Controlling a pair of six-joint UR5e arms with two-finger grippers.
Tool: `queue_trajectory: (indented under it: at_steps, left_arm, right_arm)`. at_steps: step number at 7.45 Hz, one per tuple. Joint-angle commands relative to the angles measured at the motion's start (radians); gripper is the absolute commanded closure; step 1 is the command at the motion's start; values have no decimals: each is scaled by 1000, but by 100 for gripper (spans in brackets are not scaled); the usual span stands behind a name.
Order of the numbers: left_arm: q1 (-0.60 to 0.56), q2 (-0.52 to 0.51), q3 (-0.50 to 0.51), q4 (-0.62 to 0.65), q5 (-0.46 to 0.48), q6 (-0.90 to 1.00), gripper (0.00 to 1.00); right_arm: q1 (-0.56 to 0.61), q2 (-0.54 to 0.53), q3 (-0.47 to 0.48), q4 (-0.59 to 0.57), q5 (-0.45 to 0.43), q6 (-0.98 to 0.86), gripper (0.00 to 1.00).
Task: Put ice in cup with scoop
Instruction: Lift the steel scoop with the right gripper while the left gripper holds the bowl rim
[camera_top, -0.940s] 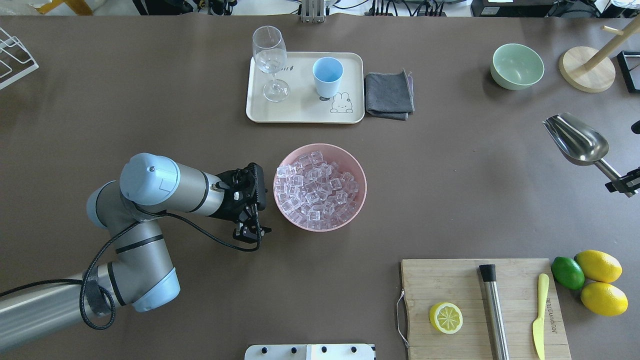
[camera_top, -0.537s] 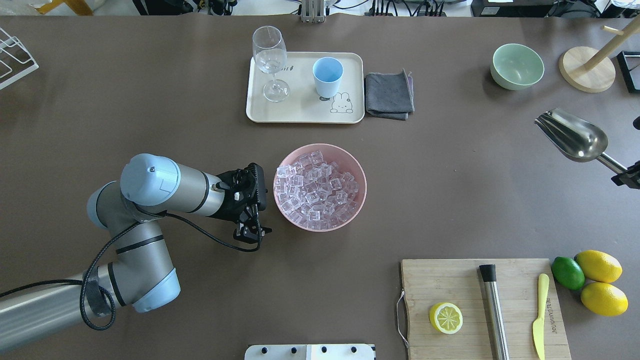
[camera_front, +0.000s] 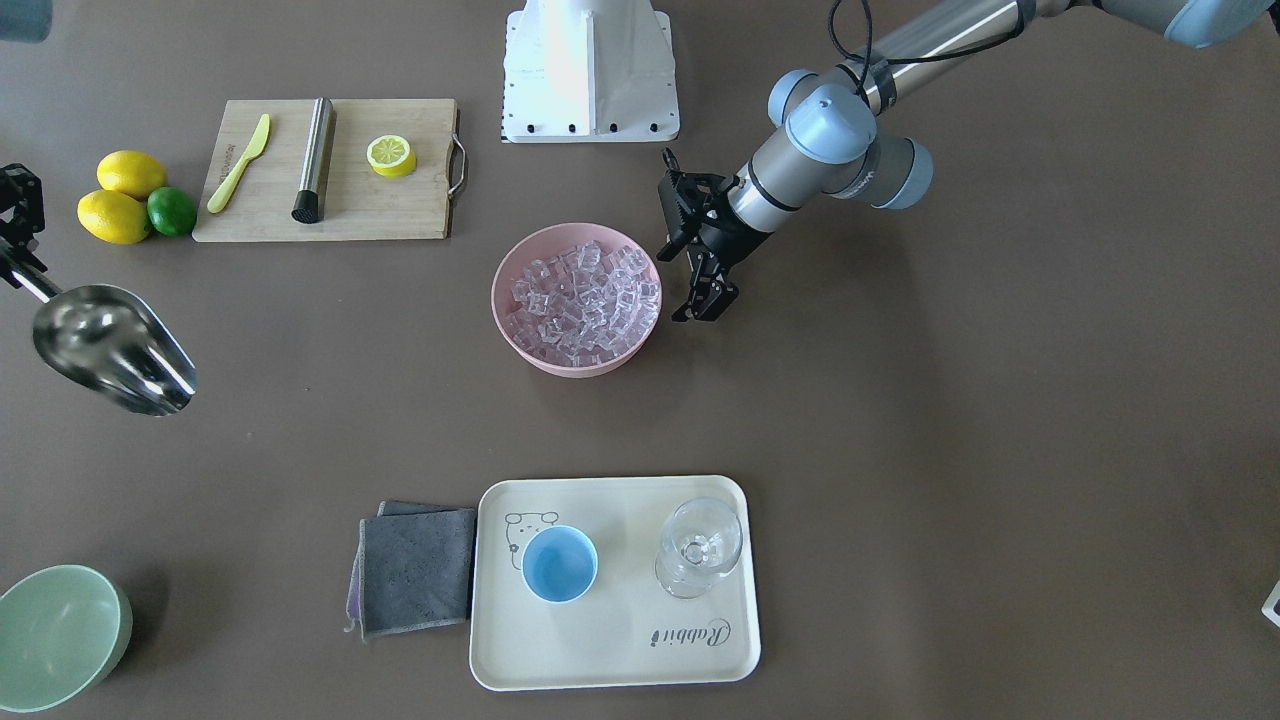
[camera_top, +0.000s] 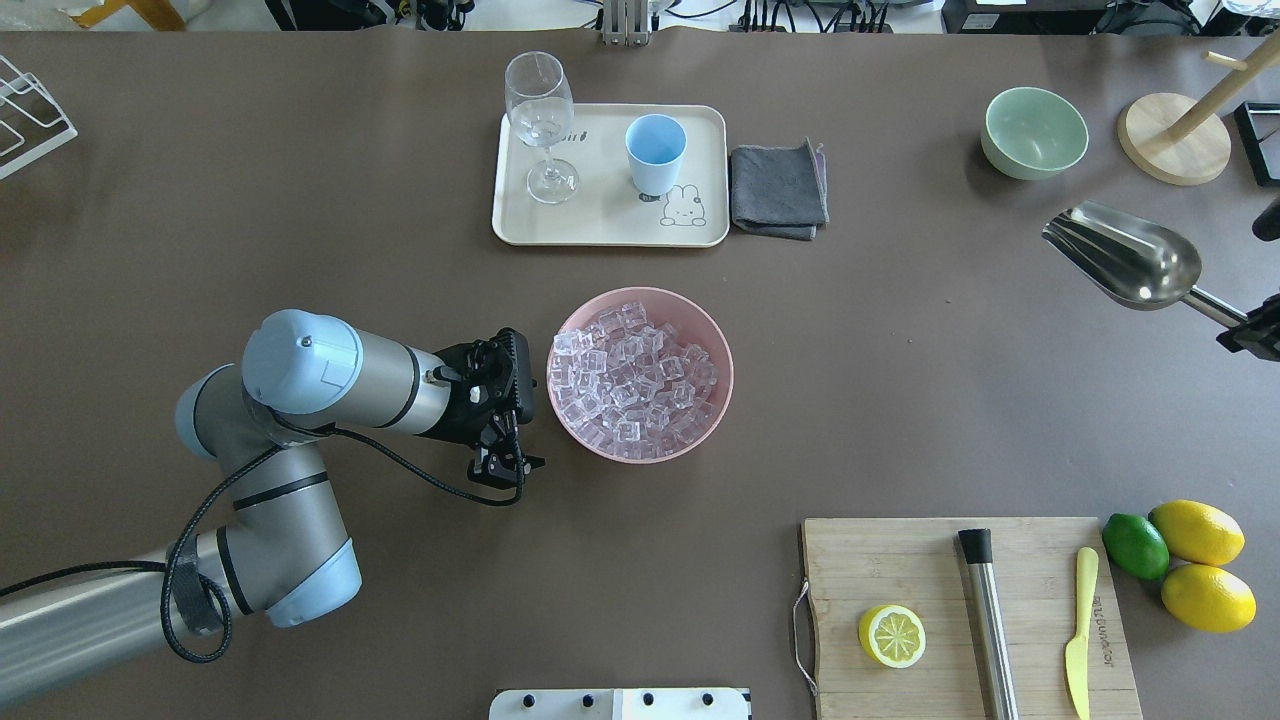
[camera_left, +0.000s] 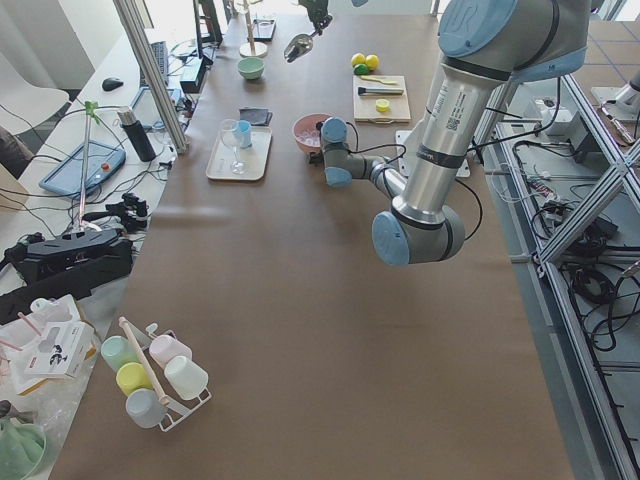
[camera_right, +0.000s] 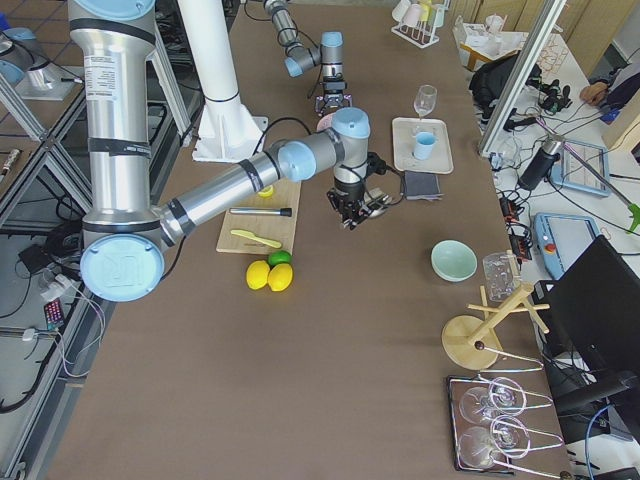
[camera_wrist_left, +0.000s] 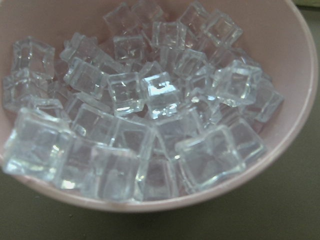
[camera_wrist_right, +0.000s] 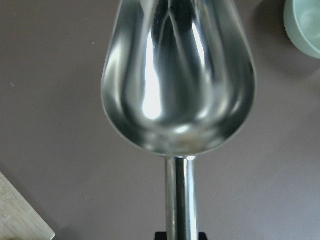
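One empty scoop, its handle clamped in the right gripper, should cross low and dip mouth-first into the ice.

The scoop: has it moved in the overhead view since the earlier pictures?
Yes. The scoop has shifted left and up in that view, closer to the green bowl, which stayed put.

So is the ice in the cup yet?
Not yet. Done: the right jaws hold the scoop by its handle. Now: it hangs empty, far from the pink bowl. Left: dig ice from that bowl and tip it into the cup, empty on its tray.
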Motion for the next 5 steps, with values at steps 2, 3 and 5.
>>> queue_trajectory:
  at_steps: [2, 3, 5]
  left_arm:
    - [-9, -32, 30, 4, 1, 3, 1]
    - [-16, -31, 30, 9, 0, 5, 1]
    - [-39, -31, 33, 10, -8, 5, 1]
  right_arm:
    - [-124, 269, 166, -505, -127, -224, 100]
    - [-147, 283, 181, -509, -147, -233, 100]
    - [-284, 367, 177, -595, -283, -230, 100]
